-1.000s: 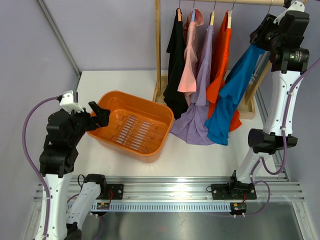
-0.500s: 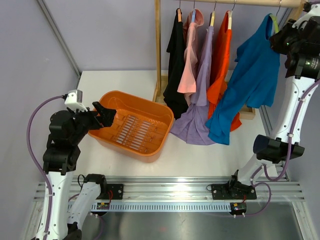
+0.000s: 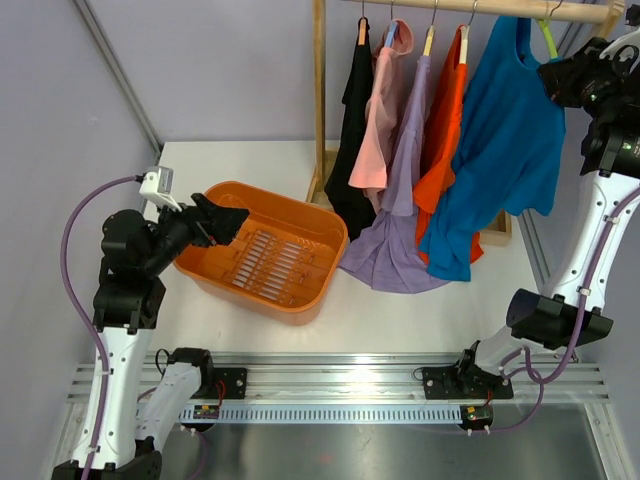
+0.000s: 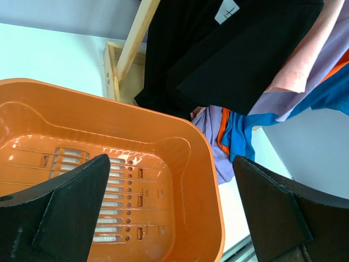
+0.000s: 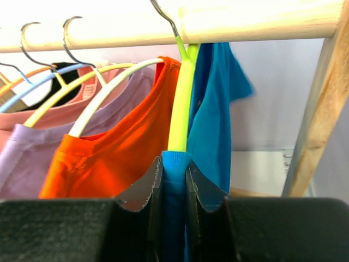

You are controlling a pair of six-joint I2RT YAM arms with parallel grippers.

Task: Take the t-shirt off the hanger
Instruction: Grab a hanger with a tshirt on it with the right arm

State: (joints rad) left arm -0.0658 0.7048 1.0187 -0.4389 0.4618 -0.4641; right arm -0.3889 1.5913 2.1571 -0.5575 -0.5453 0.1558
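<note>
- Blue t-shirt (image 3: 505, 150) hangs soft and draped on a lime-green hanger (image 5: 181, 98), hooked over the round wooden rail (image 5: 245, 24).
- Right gripper (image 5: 174, 172): jaws clamped on the t-shirt's bunched shoulder at the hanger.
- Left gripper (image 4: 172, 185): jaws spread wide, empty, over the slotted orange plastic basket (image 4: 210, 164).
</note>
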